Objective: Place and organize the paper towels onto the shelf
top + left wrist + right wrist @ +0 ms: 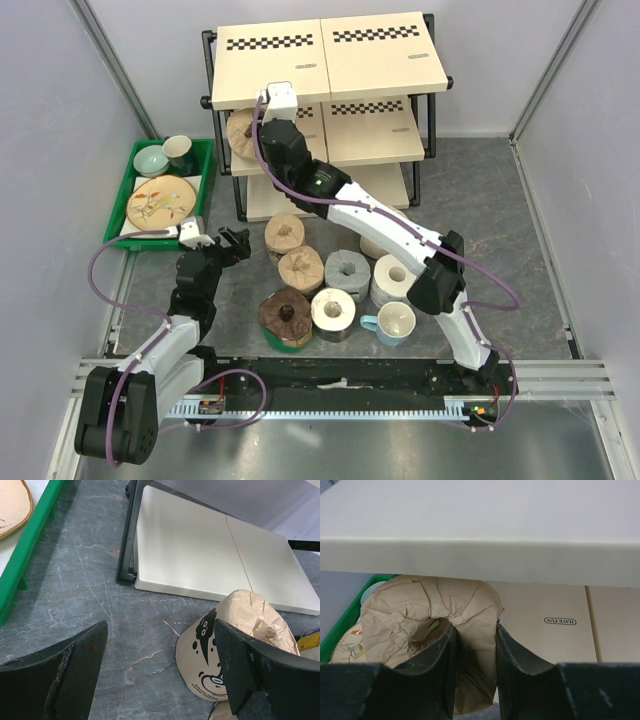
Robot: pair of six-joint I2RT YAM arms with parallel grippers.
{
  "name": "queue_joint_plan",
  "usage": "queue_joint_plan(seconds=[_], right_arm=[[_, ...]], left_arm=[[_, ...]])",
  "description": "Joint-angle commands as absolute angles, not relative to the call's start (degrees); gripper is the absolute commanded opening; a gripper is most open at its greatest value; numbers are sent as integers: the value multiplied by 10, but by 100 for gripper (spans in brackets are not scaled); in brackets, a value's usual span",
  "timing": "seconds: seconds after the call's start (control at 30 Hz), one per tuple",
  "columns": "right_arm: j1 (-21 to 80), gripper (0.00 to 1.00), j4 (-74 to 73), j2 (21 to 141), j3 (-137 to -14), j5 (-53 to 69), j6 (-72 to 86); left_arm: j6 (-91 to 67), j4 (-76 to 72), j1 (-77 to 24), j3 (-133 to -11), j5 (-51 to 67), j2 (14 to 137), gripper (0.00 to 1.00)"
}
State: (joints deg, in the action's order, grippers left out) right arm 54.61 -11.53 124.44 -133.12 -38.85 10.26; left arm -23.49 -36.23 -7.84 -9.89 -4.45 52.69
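Closest to the arm bases we see the dark brown roll (286,316), the cream roll (333,310) and the mug (394,323) in a row on the table (500,220), each just beside the next. Behind them stand the front tan roll (301,268), the grey roll (347,270) and the white roll (390,278), with the rear tan roll (285,233) a little farther back; the grey and white ones show their hollow cores from above.

To their left, the left gripper (237,243) hovers above the table with its fingers spread wide and nothing between them. In its wrist view the rear tan roll sits just beside the finger on the right of that view, and we cannot tell whether they touch. Farther left lies the green tray (120,200) of dishes.

At the back stands the shelf (330,60). The right arm reaches to the left end of its middle tier, where the right gripper (475,630) is closed on the wrapped tan roll (415,610). One finger is inside the hollow core and the other outside, pinching the crumpled paper wall. That roll sits under the top board; whether it rests on the middle board we cannot tell.
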Motion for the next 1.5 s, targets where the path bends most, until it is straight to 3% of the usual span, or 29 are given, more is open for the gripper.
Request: queue_joint_plan(seconds=[0.0, 0.3, 0.57, 1.17, 1.37, 1.47], right_arm=[[543, 38, -91, 1248, -1361, -385, 113], [539, 39, -93, 1254, -1360, -388, 115], [539, 60, -88, 1249, -1358, -387, 113], [539, 67, -52, 1217, -1307, -373, 111], [547, 69, -22, 1137, -1190, -363, 127], [561, 70, -12, 1076, -1071, -363, 135]], left_arm=[[-245, -389, -78, -97, -58, 519, 94], [-245, -388, -78, -96, -59, 518, 94], [-246, -388, -78, -96, -59, 519, 94], [-246, -388, -78, -97, -61, 520, 94], [-246, -388, -78, -95, -61, 518, 94], [-246, -388, -78, -96, -61, 518, 94]])
